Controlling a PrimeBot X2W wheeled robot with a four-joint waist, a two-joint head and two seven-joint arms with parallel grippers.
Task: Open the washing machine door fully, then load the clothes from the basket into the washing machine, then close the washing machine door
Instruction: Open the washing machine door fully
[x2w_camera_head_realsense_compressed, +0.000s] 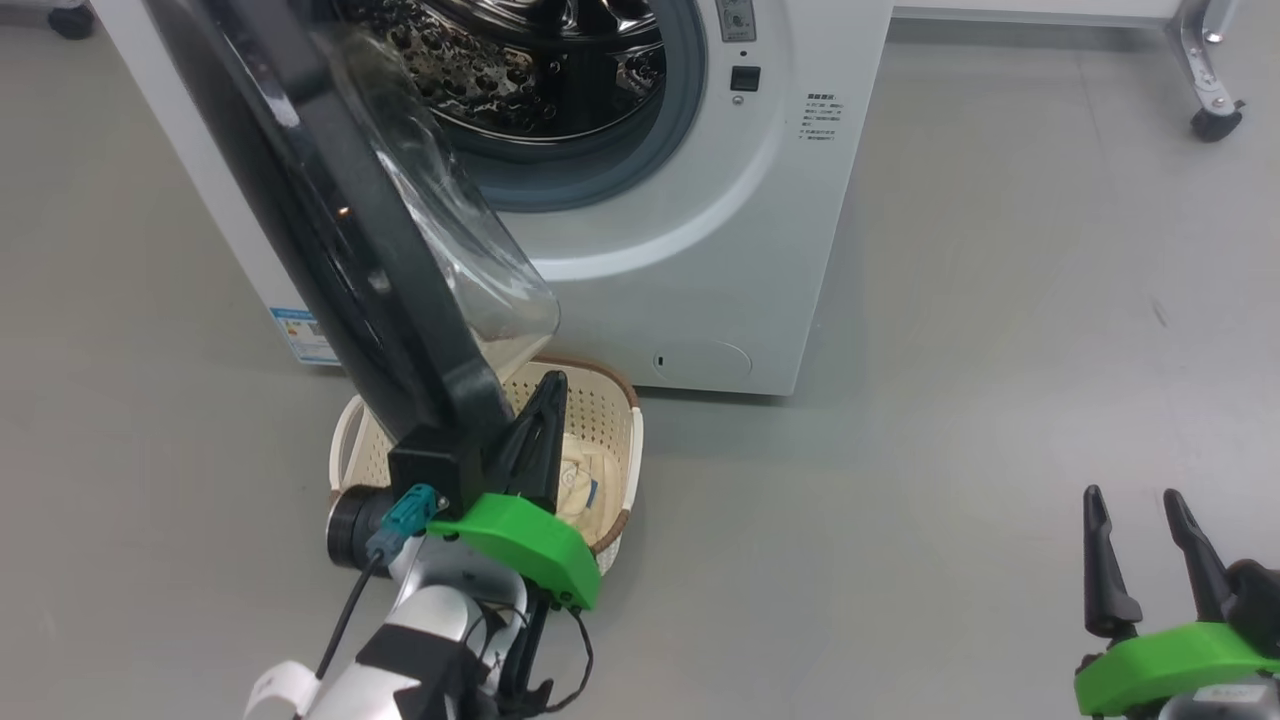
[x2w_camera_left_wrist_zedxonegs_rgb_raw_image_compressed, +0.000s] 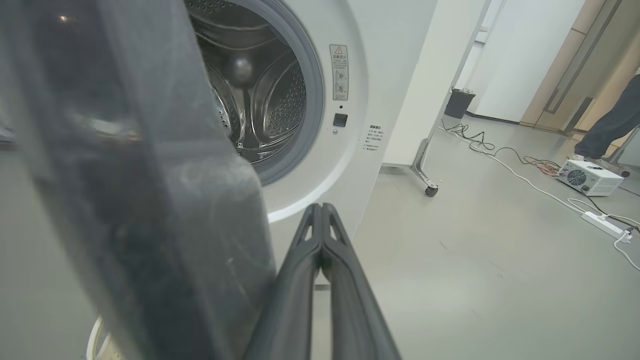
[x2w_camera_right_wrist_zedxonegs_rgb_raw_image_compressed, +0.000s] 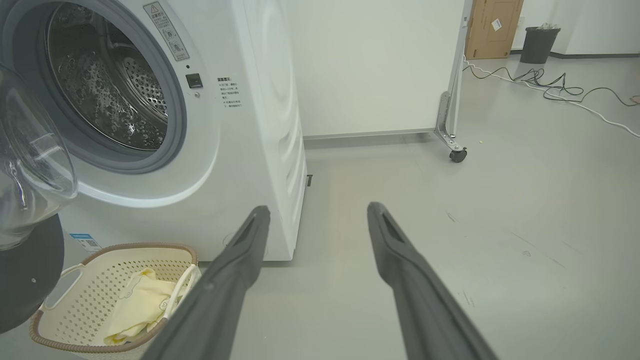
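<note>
- Door (x2w_camera_head_realsense_compressed: 330, 200): it stands swung out from the washer's left side, and its lower rim hangs over the basket. If it isn't opened wider, it will likely block the reach to the clothes, or swing back onto an arm.
- Left gripper (x2w_camera_head_realsense_compressed: 553, 385): the fingers are pressed together with nothing between them, just beside the door's lower rim and above the basket. I cannot tell whether they touch the rim. Closed fingers could slip off the glossy rim, and a downward slip would hit the basket.
- Basket (x2w_camera_head_realsense_compressed: 605, 410): it sits on the floor by the washer's front, under the door. It looks light, so a nudge could slide or tip it.
- Clothes (x2w_camera_head_realsense_compressed: 577, 485): they lie crumpled in the basket. The soft cloth could trail and catch on the gasket.
- Washer (x2w_camera_head_realsense_compressed: 720, 280): its drum is open and looks bare.
- Right gripper (x2w_camera_head_realsense_compressed: 1132, 495): the fingers are spread and hold nothing, well apart from the basket.
- Floor (x2w_camera_head_realsense_compressed: 1000, 350): grey, smooth and faintly scuffed.
- Room: there is a white partition (x2w_camera_right_wrist_zedxonegs_rgb_raw_image_compressed: 370, 65) on castors, cables (x2w_camera_right_wrist_zedxonegs_rgb_raw_image_compressed: 550, 85), a bin (x2w_camera_right_wrist_zedxonegs_rgb_raw_image_compressed: 539, 42), a power strip (x2w_camera_left_wrist_zedxonegs_rgb_raw_image_compressed: 602, 225), a white box (x2w_camera_left_wrist_zedxonegs_rgb_raw_image_compressed: 587, 177) and a person's leg (x2w_camera_left_wrist_zedxonegs_rgb_raw_image_compressed: 607, 125).
</note>
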